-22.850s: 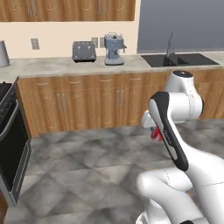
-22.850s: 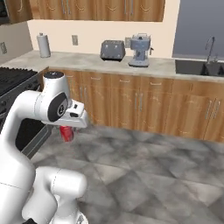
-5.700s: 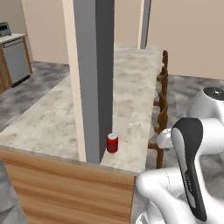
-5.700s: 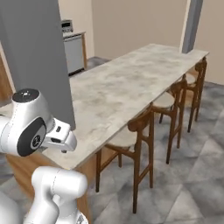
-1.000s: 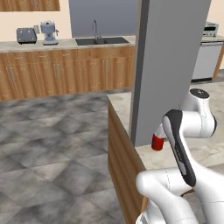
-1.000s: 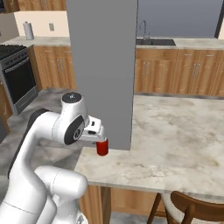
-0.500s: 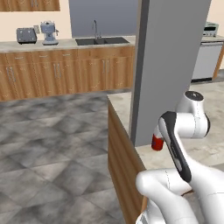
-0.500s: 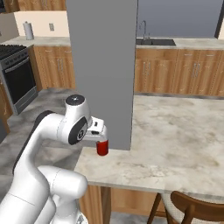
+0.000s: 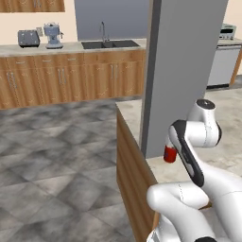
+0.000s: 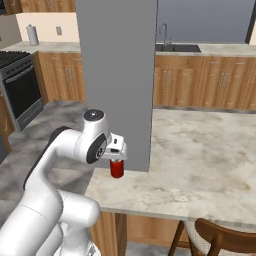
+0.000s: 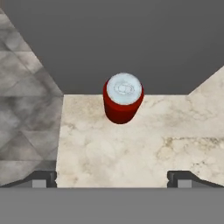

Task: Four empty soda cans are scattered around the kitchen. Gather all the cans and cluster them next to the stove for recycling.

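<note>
The stove (image 10: 17, 82) is showing at the far left of the right base view, well apart from a red can (image 11: 123, 98) standing upright in the centre of the hand view, on the counter (image 11: 131, 144) corner against the grey pillar (image 10: 117, 75). The pincer (image 11: 112, 178) is hanging above it with jaws spread wide and nothing held, so the pick-up seems to be beginning. Next it likely needs lowering around the can, then clenching.

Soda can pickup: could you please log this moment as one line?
phase: approach | gripper: open, above soda can | can: upright on island counter beside grey pillar | held: nothing
</note>
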Robot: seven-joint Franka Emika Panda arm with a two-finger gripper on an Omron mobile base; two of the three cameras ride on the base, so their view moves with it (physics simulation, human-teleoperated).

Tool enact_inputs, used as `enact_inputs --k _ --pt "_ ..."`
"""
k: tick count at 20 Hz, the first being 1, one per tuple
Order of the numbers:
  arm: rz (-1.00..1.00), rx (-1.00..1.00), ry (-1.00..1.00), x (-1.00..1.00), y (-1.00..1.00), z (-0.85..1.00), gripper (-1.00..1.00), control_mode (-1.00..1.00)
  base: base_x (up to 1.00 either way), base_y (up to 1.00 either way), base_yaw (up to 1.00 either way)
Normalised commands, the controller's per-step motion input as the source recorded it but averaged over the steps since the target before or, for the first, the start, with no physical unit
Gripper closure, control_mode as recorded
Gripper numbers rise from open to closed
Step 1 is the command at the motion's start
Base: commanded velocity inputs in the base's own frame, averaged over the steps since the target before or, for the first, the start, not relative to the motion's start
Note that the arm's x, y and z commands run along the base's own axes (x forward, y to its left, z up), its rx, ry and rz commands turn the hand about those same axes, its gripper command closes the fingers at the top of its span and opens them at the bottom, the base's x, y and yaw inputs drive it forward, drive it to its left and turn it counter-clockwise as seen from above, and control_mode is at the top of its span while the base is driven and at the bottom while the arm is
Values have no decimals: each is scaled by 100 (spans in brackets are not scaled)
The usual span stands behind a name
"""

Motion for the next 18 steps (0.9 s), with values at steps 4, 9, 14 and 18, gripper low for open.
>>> enact_inputs --k 4,9,14,18 --pt "0 0 0 25 -2 -20 -100 -100 0 0 0" --pt "1 0 0 27 -3 -23 -100 -100 0 0 0" --pt "2 0 0 19 -6 -21 -100 -100 0 0 0" --pt "3 0 0 18 -8 -21 -100 -100 0 0 0"
